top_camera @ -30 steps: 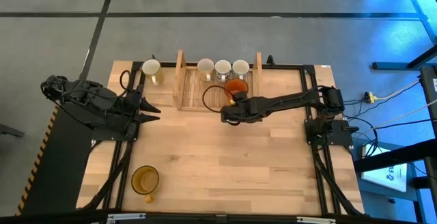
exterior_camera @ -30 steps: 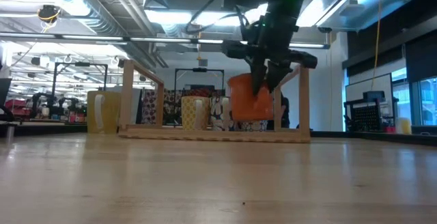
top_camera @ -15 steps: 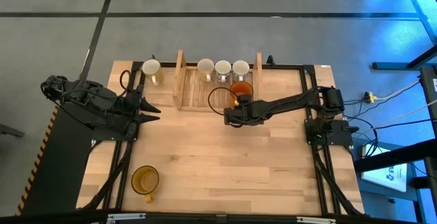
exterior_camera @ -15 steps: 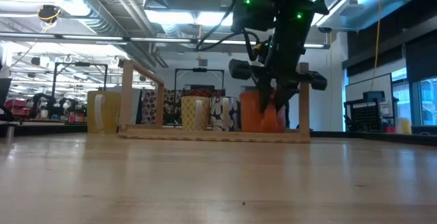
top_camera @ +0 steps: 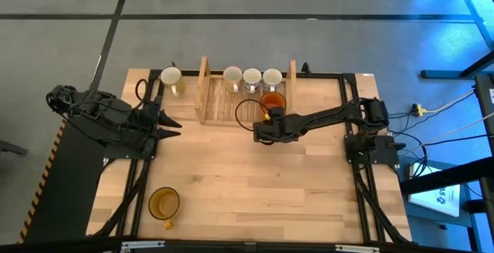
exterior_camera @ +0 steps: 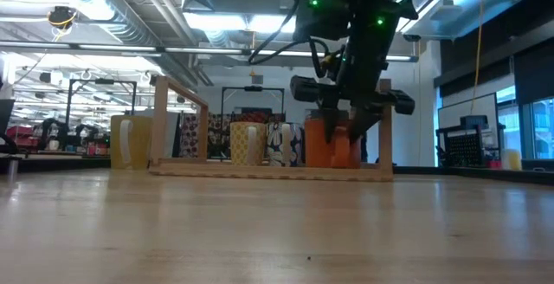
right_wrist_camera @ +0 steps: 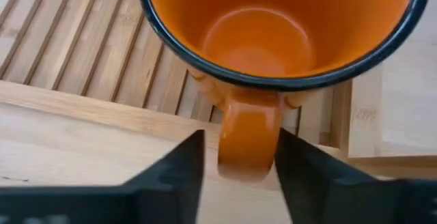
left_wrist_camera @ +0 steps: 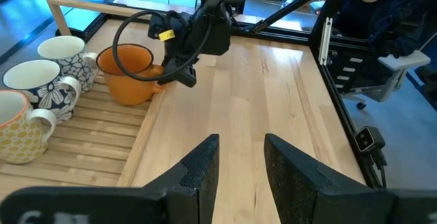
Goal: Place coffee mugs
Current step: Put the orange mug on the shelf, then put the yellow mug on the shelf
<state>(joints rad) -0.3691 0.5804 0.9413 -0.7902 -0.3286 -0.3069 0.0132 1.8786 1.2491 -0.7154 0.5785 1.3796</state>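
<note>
The orange mug (top_camera: 272, 101) stands upright on the slats of the wooden rack (top_camera: 216, 102), at its near right corner, with its handle (right_wrist_camera: 247, 135) reaching out over the rack's near rail. My right gripper (top_camera: 266, 117) is just near of it and open, one finger on each side of the handle. Three pale mugs (top_camera: 252, 77) stand in a row along the rack's far side. A yellow mug (top_camera: 170, 77) sits on the table left of the rack. The amber mug (top_camera: 164, 204) stands by the near left edge. My left gripper (left_wrist_camera: 239, 162) waits open at the left side. My right gripper (right_wrist_camera: 240, 142) comes down at a slant from the near side with its fingers on either side of the orange mug's handle. A narrow gap shows beside one finger (right_wrist_camera: 191, 156). Whether the other finger (right_wrist_camera: 290, 156) touches the handle, I cannot tell. The mug stands on the rack's slats.
The rack's two upright end boards (top_camera: 204, 75) (top_camera: 292, 74) rise at its left and right. A black frame (top_camera: 351, 91) runs round the table's edges. Bare wood (top_camera: 247, 183) spreads across the middle and near right of the table.
My right gripper carried the orange mug a little toward the right and down, from lifted clear onto the rack's slats. It then spread its fingers in the low view and let go of the handle. The mug stands still on the rack.
</note>
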